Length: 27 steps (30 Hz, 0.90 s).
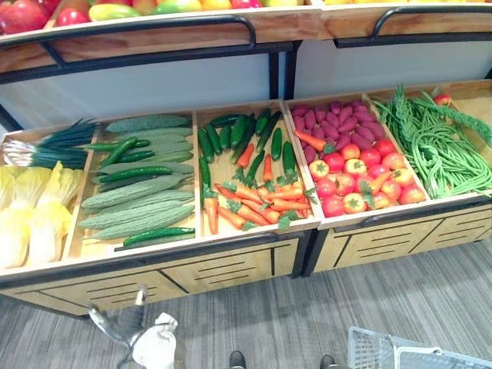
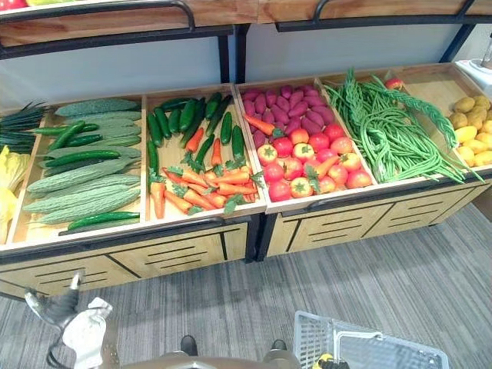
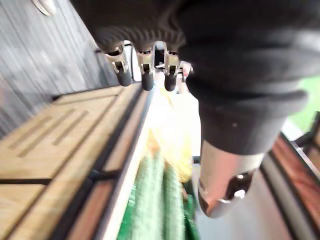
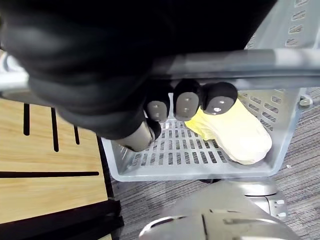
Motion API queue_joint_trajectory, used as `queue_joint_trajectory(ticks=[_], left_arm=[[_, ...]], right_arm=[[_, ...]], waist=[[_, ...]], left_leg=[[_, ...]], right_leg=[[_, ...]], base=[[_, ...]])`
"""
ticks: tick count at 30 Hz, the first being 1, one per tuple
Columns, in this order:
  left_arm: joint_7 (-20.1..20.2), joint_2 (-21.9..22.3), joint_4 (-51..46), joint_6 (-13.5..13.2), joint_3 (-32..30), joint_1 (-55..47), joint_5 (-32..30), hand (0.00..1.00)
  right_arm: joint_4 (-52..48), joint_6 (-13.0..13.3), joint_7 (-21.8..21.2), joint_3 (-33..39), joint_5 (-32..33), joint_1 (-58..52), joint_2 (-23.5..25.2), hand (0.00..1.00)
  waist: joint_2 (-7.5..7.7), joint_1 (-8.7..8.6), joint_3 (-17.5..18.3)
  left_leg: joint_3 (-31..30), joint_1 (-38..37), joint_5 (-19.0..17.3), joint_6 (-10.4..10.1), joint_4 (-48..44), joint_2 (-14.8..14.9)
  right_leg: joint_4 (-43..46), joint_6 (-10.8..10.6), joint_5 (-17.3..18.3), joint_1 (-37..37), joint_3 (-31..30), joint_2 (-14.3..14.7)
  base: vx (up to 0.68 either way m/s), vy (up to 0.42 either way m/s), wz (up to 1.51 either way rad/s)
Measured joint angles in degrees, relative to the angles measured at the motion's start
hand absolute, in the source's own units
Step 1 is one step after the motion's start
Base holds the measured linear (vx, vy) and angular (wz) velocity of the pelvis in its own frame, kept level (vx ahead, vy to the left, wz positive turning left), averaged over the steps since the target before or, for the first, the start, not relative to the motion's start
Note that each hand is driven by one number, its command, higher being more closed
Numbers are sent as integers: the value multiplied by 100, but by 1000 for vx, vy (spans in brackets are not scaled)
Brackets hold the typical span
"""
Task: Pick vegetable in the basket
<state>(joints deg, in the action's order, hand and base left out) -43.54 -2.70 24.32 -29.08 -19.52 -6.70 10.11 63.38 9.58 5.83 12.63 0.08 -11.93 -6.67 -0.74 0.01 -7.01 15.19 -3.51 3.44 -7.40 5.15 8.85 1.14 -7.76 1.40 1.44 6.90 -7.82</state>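
My right hand (image 4: pixel 187 105) is shut on the grey handle (image 4: pixel 260 62) of a pale plastic basket (image 2: pixel 361 350), which hangs low at the right above the floor. A pale yellow cabbage (image 4: pixel 235 132) lies inside the basket (image 4: pixel 200 172). My left hand (image 1: pixel 127 323) hangs low at the left, in front of the stand's wooden front. Its fingers (image 3: pixel 145 70) are straight and nothing is in them. Past them lie yellow cabbages (image 1: pixel 34 211) and bumpy green gourds (image 1: pixel 134 204).
The wooden stand (image 1: pixel 231 265) holds trays of scallions (image 1: pixel 46 146), dark cucumbers (image 1: pixel 231 131), carrots (image 1: pixel 257 200), tomatoes (image 1: pixel 357 181), long beans (image 1: pixel 438 146) and potatoes (image 2: pixel 473 131). An upper shelf (image 1: pixel 154 34) with fruit juts out above. Grey floor (image 2: pixel 384 277) lies in front.
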Motion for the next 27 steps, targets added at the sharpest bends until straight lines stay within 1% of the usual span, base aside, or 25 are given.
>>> queue_joint_trajectory(ticks=[2, 4, 6, 8, 9, 10, 11, 12, 13, 14, 16, 17, 18, 19, 20, 22, 23, 25, 27], left_arm=[[75, -179, -422, -2, 20, 121, -123, 0], [149, -324, -511, 4, 79, 220, -226, 0], [366, -562, -612, 49, 249, 437, -248, 0], [466, -700, -613, 102, 377, 547, -254, 0], [607, -826, -613, 176, 519, 642, -458, 0], [646, -892, -613, 200, 633, 677, -561, 0], [737, -1037, -615, 238, 856, 741, -869, 0], [835, -1184, -617, 299, 1035, 779, -1127, 0], [997, -1404, -615, 427, 1274, 842, -1411, 0], [1089, -1512, -612, 492, 1374, 893, -1535, 0], [1455, -1917, -571, 732, 1638, 1027, -1804, 0], [1516, -2027, -528, 785, 1708, 1072, -1853, 0], [1661, -2196, -448, 909, 1751, 1133, -2021, 0], [1744, -2289, -363, 955, 1781, 1180, -2065, 0], [1836, -2477, -164, 1053, 1896, 1327, -2224, 0], [2071, -2836, 171, 1120, 1980, 1569, -2486, 0], [2421, -3174, 373, 1317, 2043, 1784, -2884, 0], [2764, -3352, 388, 1470, 2176, 1821, -3229, 0], [3008, -3377, 498, 1559, 2247, 1884, -3399, 0]], right_arm=[[-11, 78, 5, -146, -1, -28, -23, 100], [-37, 92, 4, -195, -2, -39, -25, 100], [-101, 110, 4, -197, -5, -26, -33, 100], [-169, 117, 4, -198, -5, -28, -38, 100], [-184, 161, 3, -228, -8, -32, -50, 100], [-183, 176, 3, -228, -8, -41, -73, 100], [-181, 201, 1, -230, -6, -52, -73, 100], [-181, 207, -1, -229, -7, -51, -75, 100], [-181, 248, -3, -242, -8, -51, -98, 100], [-182, 268, -10, -258, -10, -50, -118, 100], [-210, 331, -49, -372, -10, -33, -212, 100], [-224, 338, -79, -405, -11, -31, -242, 100], [-231, 353, -138, -413, -14, 0, -281, 100], [-239, 354, -144, -416, -15, 16, -298, 100], [-247, 354, -149, -415, -12, 25, -330, 100], [-276, 353, -214, -419, -11, 57, -387, 100], [-402, 328, -270, -475, -11, 37, -418, 100], [-441, 321, -282, -649, -12, 46, -469, 100], [-493, 322, -313, -707, -13, 48, -503, 100]], waist=[[-15, -15, 6], [-22, -24, 12], [-25, -112, 12], [-19, -139, 14], [-9, -148, 9], [-5, -153, 7], [2, -165, 8], [10, -168, 8], [10, -177, 8], [10, -180, 7], [12, -204, 5], [10, -250, 3], [8, -295, -1], [-1, -315, -7], [-12, -327, -13], [-41, -326, -34], [-69, -415, -51], [-94, -444, -63], [-119, -444, -77]], left_leg=[[127, -71, -23, 12, -7, 37], [157, -72, -48, 20, -16, 44], [194, -70, -87, 13, -17, 39], [261, -73, -118, 10, -22, 34], [338, -79, -139, 25, -31, 22], [346, -87, -146, 27, -32, 19], [383, -115, -163, 33, -34, 17], [449, -155, -178, 37, -35, 17], [502, -179, -207, 38, -61, 16], [532, -172, -222, 37, -88, 16], [681, -169, -260, 28, -143, 18], [715, -169, -260, 27, -142, 18], [767, -169, -260, 27, -143, 19], [779, -169, -260, 27, -144, 19], [820, -169, -260, 26, -148, 20], [946, -168, -260, 25, -147, 30], [970, -167, -263, 19, -145, 52], [1009, -168, -277, -2, -144, 71], [1067, -171, -283, -11, -144, 89]], right_leg=[[-5, 22, -23, -7, -123, 51], [-13, 23, -23, -24, -148, 64], [-21, 23, -23, -61, -214, 67], [-15, 24, -24, -112, -291, 68], [-7, 26, -26, -140, -384, 64], [-5, 26, -26, -141, -399, 62], [6, 26, -27, -141, -428, 60], [10, 26, -27, -146, -467, 61], [23, 27, -27, -172, -539, 61], [50, 27, -27, -204, -574, 59], [99, 20, -39, -306, -712, 59], [96, 22, -54, -325, -730, 59], [75, 25, -83, -352, -766, 63], [66, 28, -94, -356, -778, 63], [55, 20, -103, -385, -825, 69], [-19, 8, -170, -430, -933, 90], [-54, 1, -188, -429, -941, 107], [-100, 9, -232, -425, -956, 127], [-103, 12, -238, -428, -989, 147]], base=[[178, -22, -36], [92, -8, -15], [91, 3, -14], [66, 21, -25], [56, 23, -27], [41, 23, -23], [17, 17, -16], [-7, 21, -25], [-25, 15, -26], [-41, 20, -32], [-48, 16, -32], [-54, 7, -26], [-44, 1, -17], [-61, -1, -19], [-50, -4, -19], [-37, -13, -28], [1, -24, -19], [29, -17, -9], [48, -10, -11]])
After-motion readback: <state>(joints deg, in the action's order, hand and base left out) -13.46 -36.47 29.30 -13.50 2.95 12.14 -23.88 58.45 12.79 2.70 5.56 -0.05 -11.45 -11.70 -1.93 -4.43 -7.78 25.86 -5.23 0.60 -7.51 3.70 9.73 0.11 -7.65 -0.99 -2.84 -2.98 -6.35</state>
